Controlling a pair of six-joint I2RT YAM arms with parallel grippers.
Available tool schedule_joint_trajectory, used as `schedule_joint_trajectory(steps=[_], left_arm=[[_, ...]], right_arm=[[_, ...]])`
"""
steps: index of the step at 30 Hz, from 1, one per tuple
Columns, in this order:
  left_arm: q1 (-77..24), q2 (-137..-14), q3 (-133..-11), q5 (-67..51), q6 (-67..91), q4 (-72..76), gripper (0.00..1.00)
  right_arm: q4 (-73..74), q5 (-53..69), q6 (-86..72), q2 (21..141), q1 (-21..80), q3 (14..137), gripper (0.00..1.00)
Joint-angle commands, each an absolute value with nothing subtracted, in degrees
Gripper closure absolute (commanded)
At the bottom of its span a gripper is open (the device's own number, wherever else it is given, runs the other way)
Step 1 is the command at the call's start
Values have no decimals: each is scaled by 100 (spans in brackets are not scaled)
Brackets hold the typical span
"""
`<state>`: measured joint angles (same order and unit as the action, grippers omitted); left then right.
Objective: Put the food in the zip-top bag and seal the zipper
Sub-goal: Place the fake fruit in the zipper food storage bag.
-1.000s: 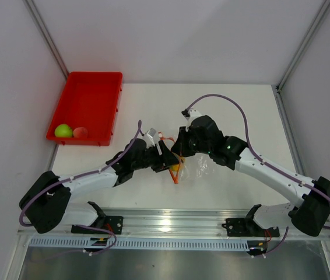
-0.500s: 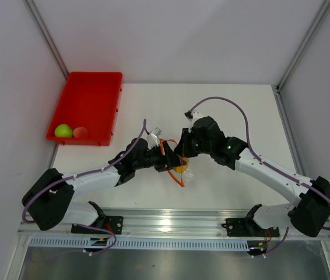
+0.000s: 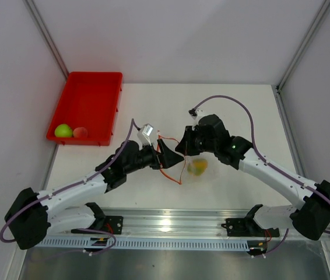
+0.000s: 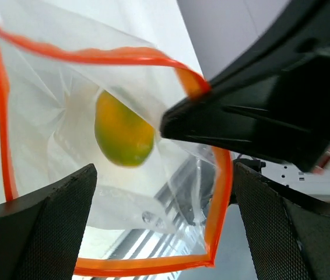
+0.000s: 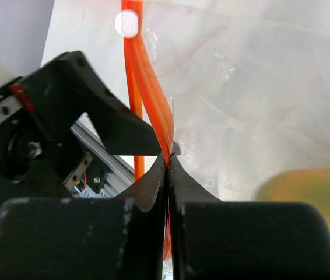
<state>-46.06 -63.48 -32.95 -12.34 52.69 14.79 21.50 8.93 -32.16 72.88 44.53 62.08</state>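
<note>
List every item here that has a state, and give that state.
Bag, mouth open
Zipper, unsealed
Yellow fruit, inside the bag
Green fruit, in the red tray
Pink fruit, in the red tray
Right fingers, shut on the zipper
Left fingers, open

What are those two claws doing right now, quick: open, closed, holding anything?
Left gripper: open, fingers spread wide.
Right gripper: shut, pinching the zipper of the zip-top bag.

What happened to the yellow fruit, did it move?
Yes. The yellow fruit moved to the right, farther away from the red tray.
</note>
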Motion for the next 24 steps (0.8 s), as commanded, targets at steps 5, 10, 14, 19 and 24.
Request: schedule_joint_trajectory(steps=[5,10,14,19,24], left_arm=[[-4737,-5180,-3059,-510,4378,775,1],[-4737,-4413,-3216,356,4088,-200,1],[-4729,-4263,-3699,1334,4034,-1290,0],[-4562,-4464,-4463,2539,4175,-2328,0],[-3511,-4763,-4798,2471,4315,-2680,1]], right_arm=[[2074,1046,-3278,7067,4359,6267,100],[2144,958,-3103,7058,4351,6214,100],[2171,870,-2989,7040,4359,6161,100],[2259,765,-2796,6996,4351,6117,100],[2426,598,-2602,6943,4351,6135,100]])
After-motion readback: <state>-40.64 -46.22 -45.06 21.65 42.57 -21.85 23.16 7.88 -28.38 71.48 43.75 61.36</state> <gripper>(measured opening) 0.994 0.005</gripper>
